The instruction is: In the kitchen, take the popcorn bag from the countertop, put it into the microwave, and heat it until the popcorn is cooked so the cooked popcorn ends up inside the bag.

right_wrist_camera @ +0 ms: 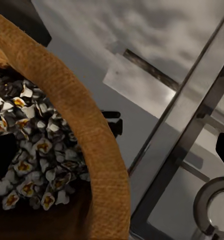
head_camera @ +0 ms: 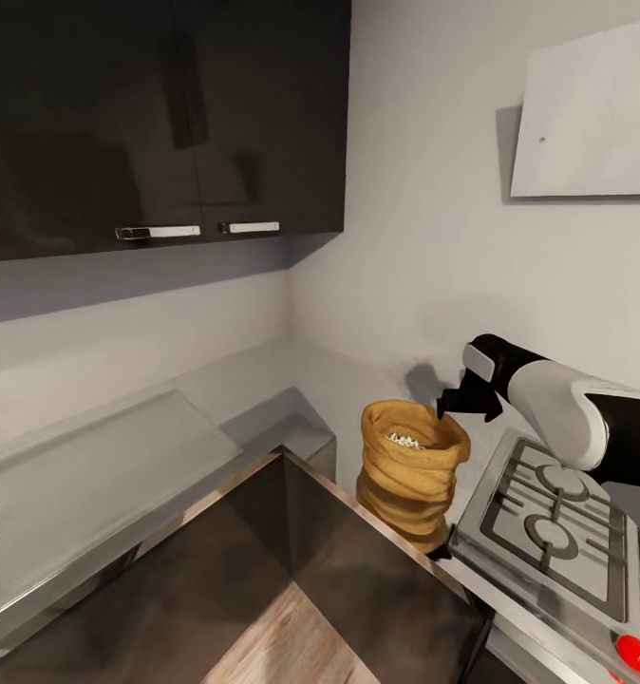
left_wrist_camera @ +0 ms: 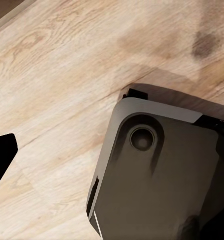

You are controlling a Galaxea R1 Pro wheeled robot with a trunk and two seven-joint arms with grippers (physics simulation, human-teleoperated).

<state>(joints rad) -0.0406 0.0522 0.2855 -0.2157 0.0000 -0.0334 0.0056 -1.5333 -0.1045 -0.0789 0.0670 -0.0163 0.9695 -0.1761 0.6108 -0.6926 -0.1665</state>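
My right gripper [head_camera: 456, 402] hangs above the popcorn bag [head_camera: 410, 475] on the countertop [head_camera: 102, 475] beside the hob [head_camera: 557, 532], finger spread unclear; a clumsy descent could crush its rim, spilling popcorn [right_wrist_camera: 34, 150]

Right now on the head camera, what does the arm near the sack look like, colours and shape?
The right arm is a smooth rounded tube: a white shell in the middle, glossy black sections at both ends, with a white patch near the wrist. Its end effector is small, black and angular. No cables or markings show.
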